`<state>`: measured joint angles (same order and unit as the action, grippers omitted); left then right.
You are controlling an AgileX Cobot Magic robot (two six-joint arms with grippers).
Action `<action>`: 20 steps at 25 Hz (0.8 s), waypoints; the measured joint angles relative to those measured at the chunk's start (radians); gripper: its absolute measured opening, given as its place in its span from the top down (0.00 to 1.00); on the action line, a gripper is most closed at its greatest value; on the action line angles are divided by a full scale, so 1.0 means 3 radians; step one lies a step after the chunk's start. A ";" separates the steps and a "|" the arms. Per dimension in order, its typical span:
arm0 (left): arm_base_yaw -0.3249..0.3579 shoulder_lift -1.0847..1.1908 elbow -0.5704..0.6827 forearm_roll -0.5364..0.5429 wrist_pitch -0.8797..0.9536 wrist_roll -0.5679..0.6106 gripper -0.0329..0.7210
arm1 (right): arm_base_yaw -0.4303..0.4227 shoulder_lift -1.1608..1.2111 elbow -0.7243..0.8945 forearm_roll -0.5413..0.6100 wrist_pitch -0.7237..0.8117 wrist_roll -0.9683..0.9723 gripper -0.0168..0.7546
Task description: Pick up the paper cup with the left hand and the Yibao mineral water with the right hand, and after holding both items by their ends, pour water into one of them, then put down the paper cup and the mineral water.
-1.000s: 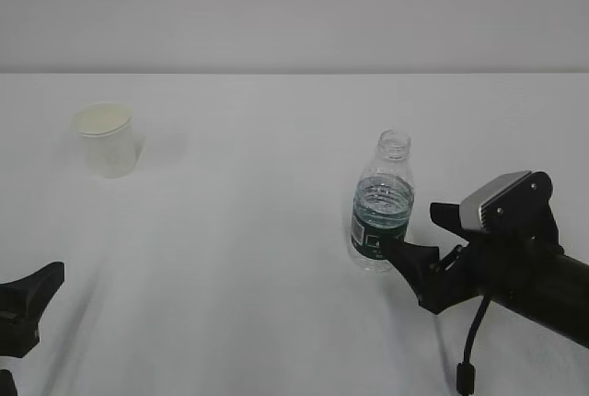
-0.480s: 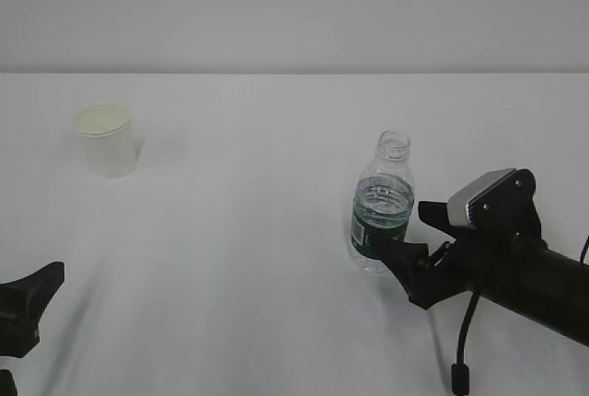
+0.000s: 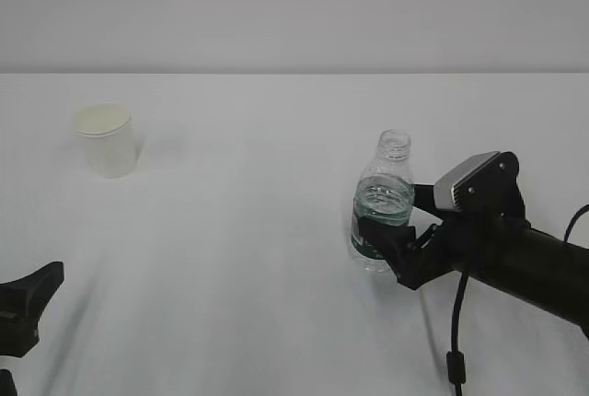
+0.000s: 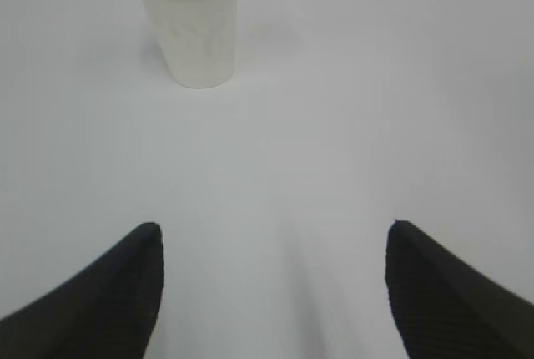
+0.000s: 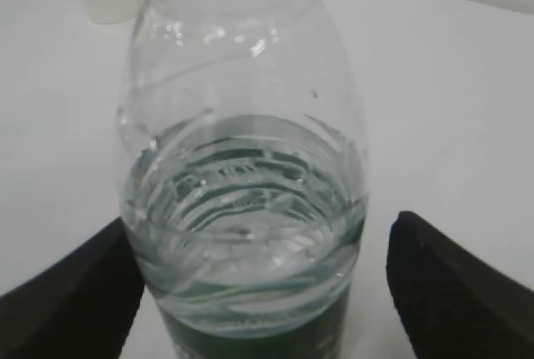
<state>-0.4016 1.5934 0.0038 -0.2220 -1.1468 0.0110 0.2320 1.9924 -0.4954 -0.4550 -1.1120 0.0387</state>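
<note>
Right claw spread wide around the uncapped Yibao mineral water, nothing gripped; bottle upright on the bench. An off-centre closing could tip and spill it. Left claw released, empty, paper cup well ahead, ungrasped.

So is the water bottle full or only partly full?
Partly full. The Yibao mineral water stands upright with no cap, and its waterline sits just above the green label; the ribbed part above is clear and empty.
</note>
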 joint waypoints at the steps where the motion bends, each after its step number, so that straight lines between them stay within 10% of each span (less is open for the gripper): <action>1: 0.0000 0.0000 0.0000 -0.0006 0.0000 0.0000 0.17 | 0.0000 0.0000 -0.0009 -0.0012 0.0026 0.0011 0.09; 20: 0.0000 0.0000 0.0000 -0.0013 0.0000 0.0000 0.17 | 0.0000 0.0233 -0.0172 -0.0082 0.0153 0.0077 0.09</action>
<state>-0.4016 1.5934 0.0038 -0.2260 -1.1468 0.0110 0.2320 2.0623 -0.5469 -0.4796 -1.0661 0.0617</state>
